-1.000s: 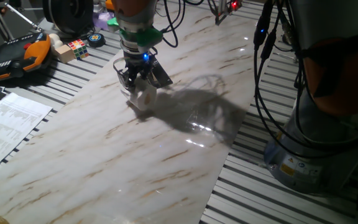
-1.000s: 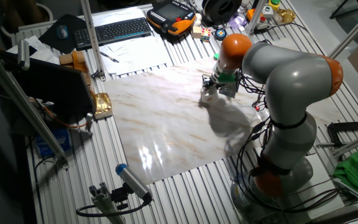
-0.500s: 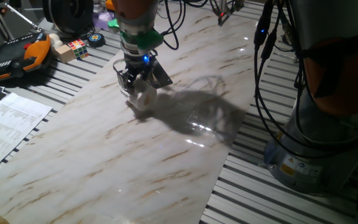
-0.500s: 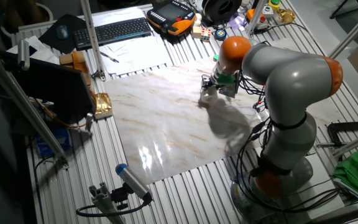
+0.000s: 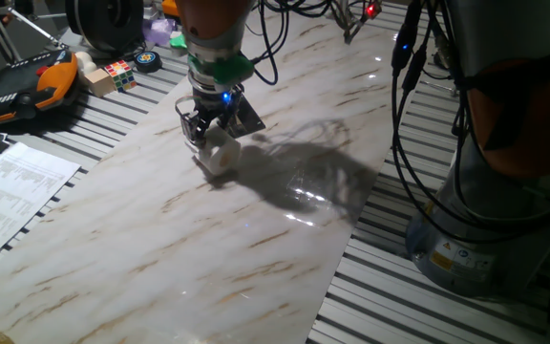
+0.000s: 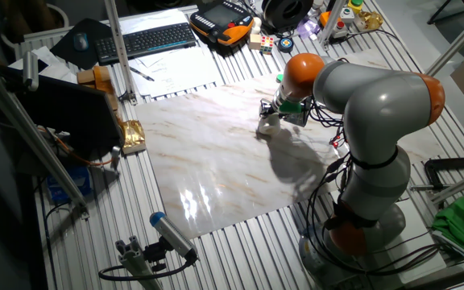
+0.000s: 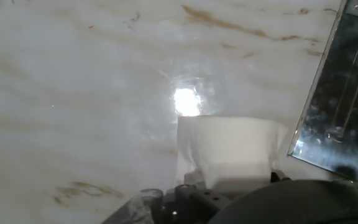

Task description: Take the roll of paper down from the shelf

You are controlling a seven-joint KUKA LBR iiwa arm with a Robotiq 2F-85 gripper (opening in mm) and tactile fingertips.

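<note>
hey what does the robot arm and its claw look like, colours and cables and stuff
The arm is thick, rounded and light grey, with orange bands at the joints. Near the wrist sits a green ring and a small blue light. The claw is small, dark and metallic. Black cables hang in loops along the arm.

Overhead light fell bright on the marble tabletop [image 5: 208,239], leaving white glare patches and a dark arm shadow [image 5: 304,172] beside them. The hand view was soft and hazy, with a glare spot [image 7: 187,101] mid-frame.
</note>
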